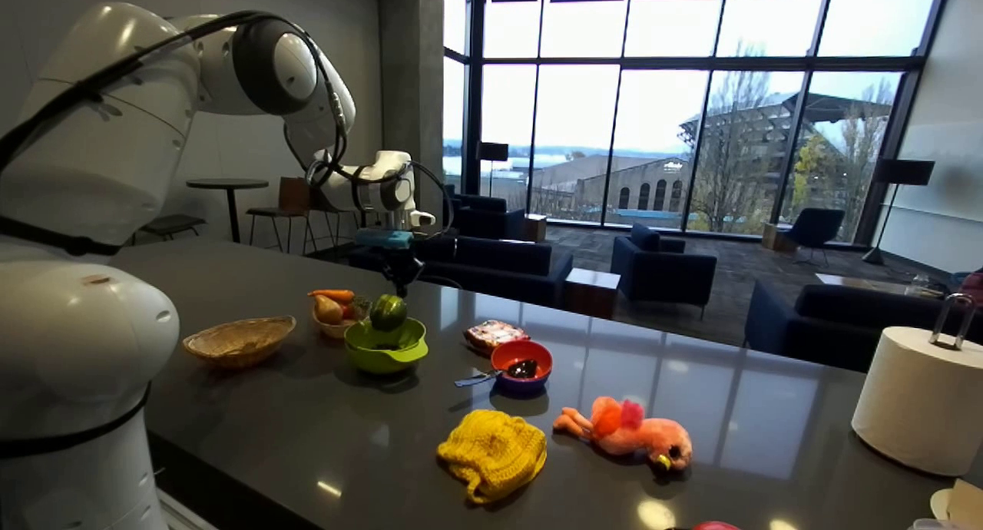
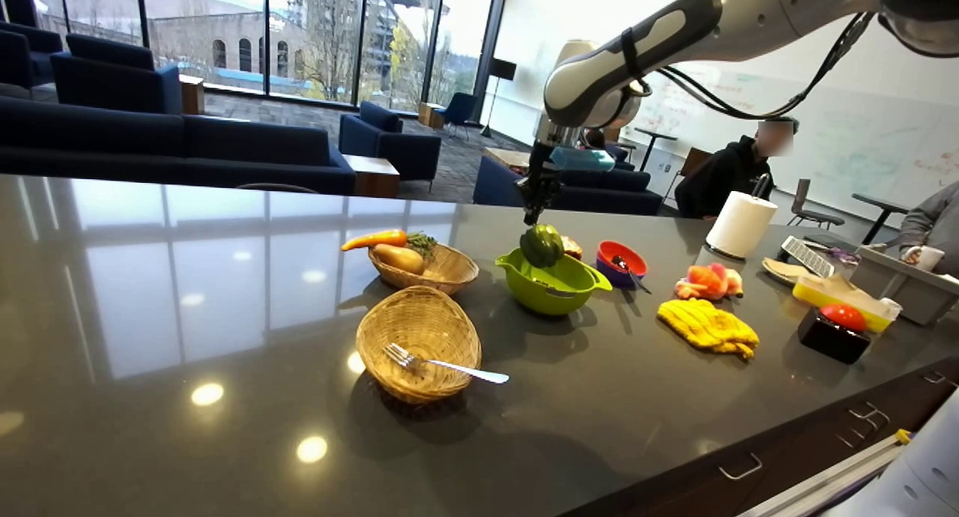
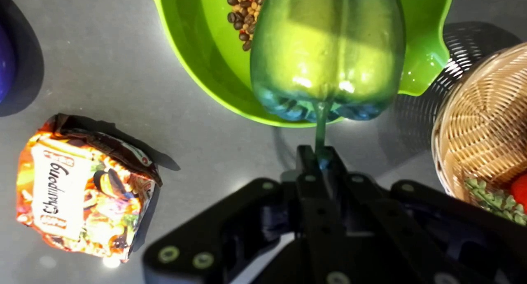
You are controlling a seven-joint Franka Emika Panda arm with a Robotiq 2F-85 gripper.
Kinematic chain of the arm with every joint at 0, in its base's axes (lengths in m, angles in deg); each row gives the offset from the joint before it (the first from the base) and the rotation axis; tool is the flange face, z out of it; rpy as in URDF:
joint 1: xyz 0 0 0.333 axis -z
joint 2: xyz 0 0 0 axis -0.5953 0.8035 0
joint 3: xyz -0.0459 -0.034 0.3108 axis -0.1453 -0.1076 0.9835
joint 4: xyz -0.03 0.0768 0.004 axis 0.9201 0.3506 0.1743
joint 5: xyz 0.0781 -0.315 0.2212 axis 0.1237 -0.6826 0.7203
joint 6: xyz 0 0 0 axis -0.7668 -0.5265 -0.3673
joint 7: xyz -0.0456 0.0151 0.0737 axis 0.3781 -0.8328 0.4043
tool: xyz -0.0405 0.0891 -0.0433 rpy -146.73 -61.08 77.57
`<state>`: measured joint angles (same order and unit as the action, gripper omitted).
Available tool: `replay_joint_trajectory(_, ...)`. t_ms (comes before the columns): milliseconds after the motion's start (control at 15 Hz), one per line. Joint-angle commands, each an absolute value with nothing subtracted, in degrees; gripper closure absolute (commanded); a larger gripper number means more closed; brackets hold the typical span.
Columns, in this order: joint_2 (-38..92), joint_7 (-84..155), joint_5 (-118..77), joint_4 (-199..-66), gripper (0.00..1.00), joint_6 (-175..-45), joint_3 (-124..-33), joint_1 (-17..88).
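The green pepper (image 3: 329, 49) is hanging directly below the gripper (image 3: 318, 154), whose fingers (image 3: 305, 158) are pinching its stem (image 3: 320, 123). The green bowl (image 3: 201, 57), containing dark beans (image 3: 239, 25), is sitting beneath the pepper; whether the two are touching is not showing clearly. Off one side of the gripper and below it, a Champong packet (image 3: 90, 189) is lying; off the opposite side, a wicker basket (image 3: 481, 107) is standing. Grasping is appearing complete and release is remaining outstanding; whether the pepper is entering or leaving the bowl is not showing
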<state>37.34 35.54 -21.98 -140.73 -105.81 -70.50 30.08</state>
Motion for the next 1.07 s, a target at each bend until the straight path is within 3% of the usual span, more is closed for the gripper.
replay_joint_trajectory(0,34.9,36.3,-21.1,-144.1,0.98,-107.2,-70.8,30.3)
replay_joint_trajectory(67,34.9,36.2,-21.2,-144.1,0.68,-107.1,-70.8,30.2)
replay_joint_trajectory(133,34.9,36.1,-21.3,-144.1,0.67,-106.9,-70.8,30.2)
replay_joint_trajectory(333,34.8,35.9,-21.6,-143.8,0.51,-106.6,-70.9,30.0)
replay_joint_trajectory(800,33.5,32.8,-22.7,-142.9,0.03,-106.1,-71.2,28.3)
replay_joint_trajectory(1000,33.2,32.3,-23.9,-141.5,0.00,-105.4,-71.2,27.0)
